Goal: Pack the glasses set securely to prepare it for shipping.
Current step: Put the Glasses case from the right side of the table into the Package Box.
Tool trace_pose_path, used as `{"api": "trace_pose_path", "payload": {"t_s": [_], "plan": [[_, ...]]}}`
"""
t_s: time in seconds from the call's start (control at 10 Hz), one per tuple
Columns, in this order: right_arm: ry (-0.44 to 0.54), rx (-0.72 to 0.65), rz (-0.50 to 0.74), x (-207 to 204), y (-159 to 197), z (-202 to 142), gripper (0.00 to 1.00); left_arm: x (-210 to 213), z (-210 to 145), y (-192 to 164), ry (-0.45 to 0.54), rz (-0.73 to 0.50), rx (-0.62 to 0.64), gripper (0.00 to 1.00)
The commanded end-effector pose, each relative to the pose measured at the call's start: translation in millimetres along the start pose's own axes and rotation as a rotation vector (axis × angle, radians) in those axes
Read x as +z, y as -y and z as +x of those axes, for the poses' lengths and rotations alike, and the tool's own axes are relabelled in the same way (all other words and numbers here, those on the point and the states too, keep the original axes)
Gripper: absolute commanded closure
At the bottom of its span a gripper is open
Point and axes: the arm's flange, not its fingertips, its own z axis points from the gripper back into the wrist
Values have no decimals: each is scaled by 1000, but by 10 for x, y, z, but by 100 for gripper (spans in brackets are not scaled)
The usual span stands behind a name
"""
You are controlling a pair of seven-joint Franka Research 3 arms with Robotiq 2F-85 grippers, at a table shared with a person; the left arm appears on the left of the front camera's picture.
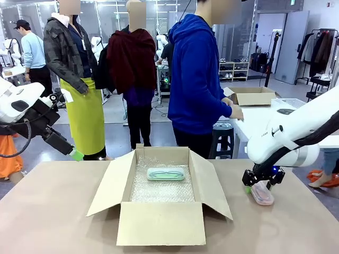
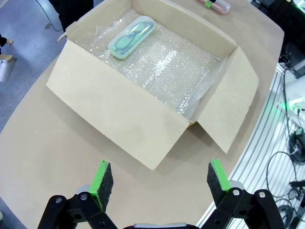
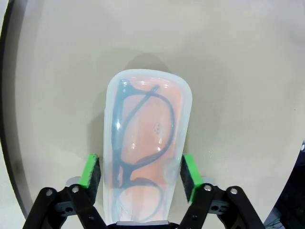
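The pale mint-green glasses case (image 1: 166,173) (image 2: 132,36) lies on bubble wrap (image 1: 161,191) (image 2: 176,71) inside the open cardboard box (image 1: 161,225) (image 2: 119,119) at the table's middle. To the right of the box, the pale pink glasses case (image 1: 263,194) (image 3: 145,157) (image 2: 215,5) rests on the table with dark-framed glasses visible through its lid. My right gripper (image 1: 259,182) (image 3: 142,171) stands over it, green pads pressed against both long sides. My left gripper (image 1: 74,153) (image 2: 156,183) hangs open above the table's left side, apart from the box.
A person in a blue hoodie (image 1: 196,79) stands at the far side, hands at a white table with another cardboard box (image 1: 253,96). The box flaps (image 1: 214,190) spread outward on all sides. Bare tabletop (image 1: 47,211) lies left and right of the box.
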Motion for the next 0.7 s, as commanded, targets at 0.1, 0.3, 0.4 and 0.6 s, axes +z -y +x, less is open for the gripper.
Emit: {"api": "trace_pose_path", "payload": {"t_s": [0.1, 0.3, 0.4, 0.6], "plan": [[-26, -55, -26, -15, -30, 69, 40, 25, -11, -20, 6, -16, -16, 0], [-26, -61, 9, 171, -1, 84, 59, 25, -11, -20, 6, -16, -16, 0], [-7, -20, 28, 496, -47, 42, 59, 25, -11, -20, 6, -16, -16, 0], [12, 182, 61, 1306, -314, -92, 59, 25, -11, -20, 6, -16, -16, 0]]}}
